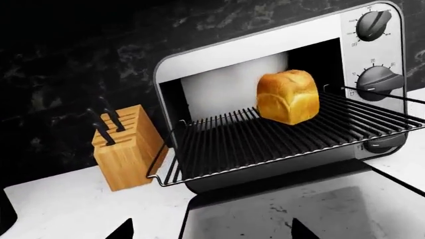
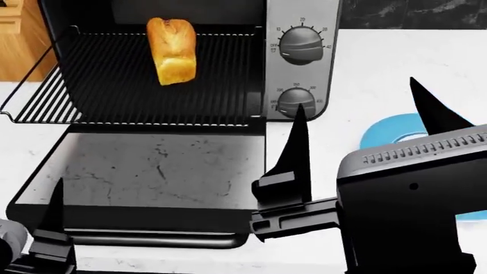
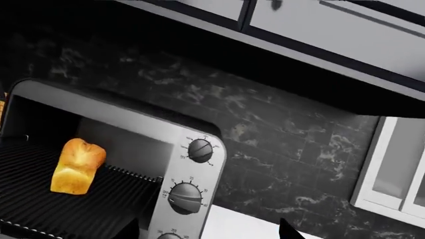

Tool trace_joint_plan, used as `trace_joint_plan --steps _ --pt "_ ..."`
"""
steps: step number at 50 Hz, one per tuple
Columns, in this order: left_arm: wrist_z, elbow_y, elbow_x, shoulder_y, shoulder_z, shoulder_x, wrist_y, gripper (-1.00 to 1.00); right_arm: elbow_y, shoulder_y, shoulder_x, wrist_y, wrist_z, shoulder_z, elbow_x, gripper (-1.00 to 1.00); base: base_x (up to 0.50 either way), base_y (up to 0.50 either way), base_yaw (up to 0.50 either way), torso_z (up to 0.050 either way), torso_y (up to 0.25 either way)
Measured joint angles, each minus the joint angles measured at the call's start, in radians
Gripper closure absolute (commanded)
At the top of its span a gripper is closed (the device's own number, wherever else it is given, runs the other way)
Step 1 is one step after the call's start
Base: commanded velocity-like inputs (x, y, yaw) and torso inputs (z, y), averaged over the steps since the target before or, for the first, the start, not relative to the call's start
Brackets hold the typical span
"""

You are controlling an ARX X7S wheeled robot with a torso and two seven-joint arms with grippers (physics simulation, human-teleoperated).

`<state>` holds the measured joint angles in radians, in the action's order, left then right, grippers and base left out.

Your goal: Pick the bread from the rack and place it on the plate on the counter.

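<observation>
Plainly, the bread (image 2: 173, 51) stands untouched toward the back of the pulled-out rack (image 2: 114, 85). Best reach it with the right claw (image 2: 357, 128), fingers spread wide, straddling the pale sides squarely, clear of the oven door (image 2: 145, 171), before carrying it to the plate (image 2: 388, 132) on the worktop (image 2: 396, 63).

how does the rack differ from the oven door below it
The rack is a black grille of thin parallel wires with a raised rim; the oven door is a flat, solid grey speckled panel. The rack carries the bread; the door carries nothing. Both extend forward from the toaster oven, roughly level.
</observation>
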<state>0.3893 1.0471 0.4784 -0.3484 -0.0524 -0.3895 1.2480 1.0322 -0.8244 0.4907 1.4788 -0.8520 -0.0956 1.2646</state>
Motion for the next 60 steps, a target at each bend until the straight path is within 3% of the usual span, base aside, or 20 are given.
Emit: trace_joint_plan --steps 16,36,60 --pt "0.083 0.0 0.092 0.018 0.007 -0.041 -0.025 -1.0 -0.015 -0.023 0.029 -0.025 -0.049 0.028 0.062 -1.0 0.24 0.0 0.0 0.032 0.051" --pt "0.153 -0.028 0.11 0.077 -0.024 -0.08 -0.075 -1.0 -0.206 -0.158 0.017 -0.087 0.083 0.198 -0.079 -1.0 0.0 0.0 0.0 0.0 0.0" --pt "0.179 -0.048 0.126 0.095 -0.044 -0.102 -0.104 -1.0 -0.369 -0.159 -0.029 -0.208 0.222 0.226 -0.089 -1.0 0.0 0.0 0.0 0.0 0.0"
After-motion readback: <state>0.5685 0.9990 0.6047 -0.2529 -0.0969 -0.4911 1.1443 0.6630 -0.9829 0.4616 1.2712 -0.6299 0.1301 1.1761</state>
